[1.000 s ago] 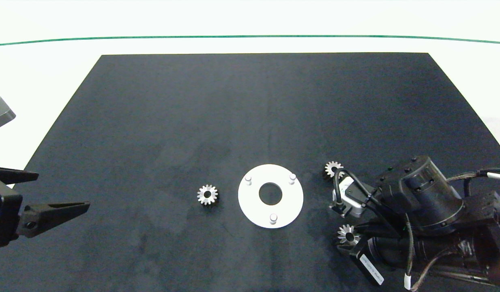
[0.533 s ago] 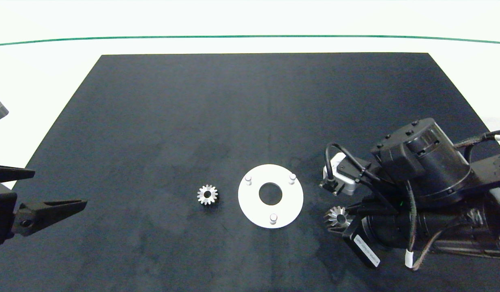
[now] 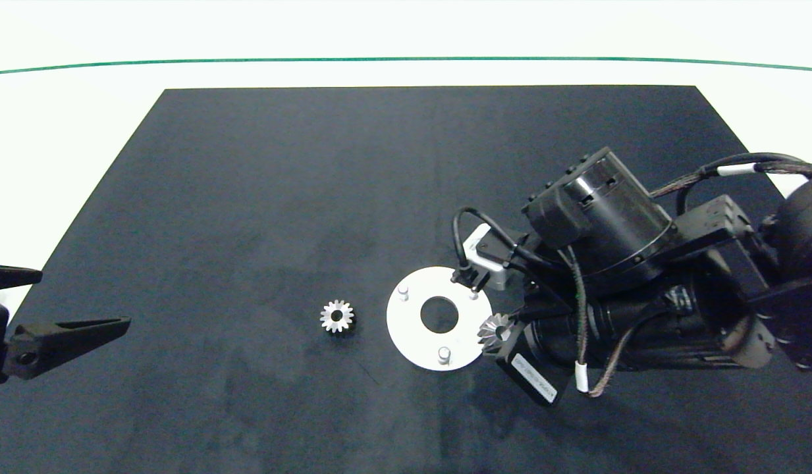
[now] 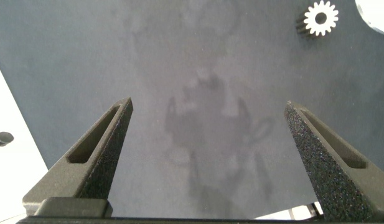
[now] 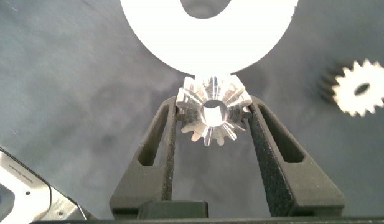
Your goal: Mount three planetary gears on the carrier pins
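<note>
Dark matting (image 3: 313,197) is spread over a white bench (image 3: 83,118), and a thin green line is seen along the far side. Near the middle of the mat a flat white disc (image 3: 412,342) with a large centre hole is laid, and three short pins are stood on it: one at the far left (image 3: 403,291), one at the near side (image 3: 444,355), and one at the far right (image 3: 473,295), partly covered by a cable plug.

The right gripper (image 5: 211,118) is held at the right edge of the disc. Its fingers (image 5: 276,149) are clamped on one silver gear (image 5: 212,116), which is gripped by the teeth on both sides with its bore facing the wrist camera. In the head view this gear (image 3: 495,329) is seen tilted just above the disc rim.

A second gear (image 3: 337,316) is laid flat on the mat, just left of the disc and apart from it. A third gear (image 5: 361,88) is seen only in the right wrist view, flat on the mat.

The left gripper (image 4: 207,162) is kept at the left edge of the mat, well apart from the disc, with its fingers (image 4: 92,155) wide apart and nothing between them.
</note>
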Controlling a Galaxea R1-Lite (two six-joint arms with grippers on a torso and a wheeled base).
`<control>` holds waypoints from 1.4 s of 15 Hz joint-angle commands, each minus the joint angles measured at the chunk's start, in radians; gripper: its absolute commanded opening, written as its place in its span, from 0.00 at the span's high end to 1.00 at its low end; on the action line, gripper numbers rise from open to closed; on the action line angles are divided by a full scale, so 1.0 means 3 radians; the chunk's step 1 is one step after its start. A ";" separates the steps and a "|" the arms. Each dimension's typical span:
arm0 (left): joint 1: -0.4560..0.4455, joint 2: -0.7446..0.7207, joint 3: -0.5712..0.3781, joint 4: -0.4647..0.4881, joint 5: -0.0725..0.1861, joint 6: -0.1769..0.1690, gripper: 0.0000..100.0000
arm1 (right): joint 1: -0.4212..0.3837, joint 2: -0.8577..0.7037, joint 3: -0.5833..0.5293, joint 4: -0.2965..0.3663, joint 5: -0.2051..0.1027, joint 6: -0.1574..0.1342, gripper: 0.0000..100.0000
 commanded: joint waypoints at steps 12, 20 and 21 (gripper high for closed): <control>0.0114 -0.0025 -0.0019 0.0008 -0.0001 0.0034 0.00 | 0.0290 0.0538 -0.0441 0.0088 -0.0203 -0.0050 0.93; 0.0150 -0.0035 -0.0024 0.0008 -0.0001 0.0055 0.00 | 0.0300 0.0645 -0.0528 0.0093 -0.0203 -0.0050 0.93; 0.0150 -0.0035 -0.0024 0.0008 -0.0001 0.0055 0.00 | 0.0315 0.0645 -0.0528 0.0093 -0.0203 -0.0050 0.93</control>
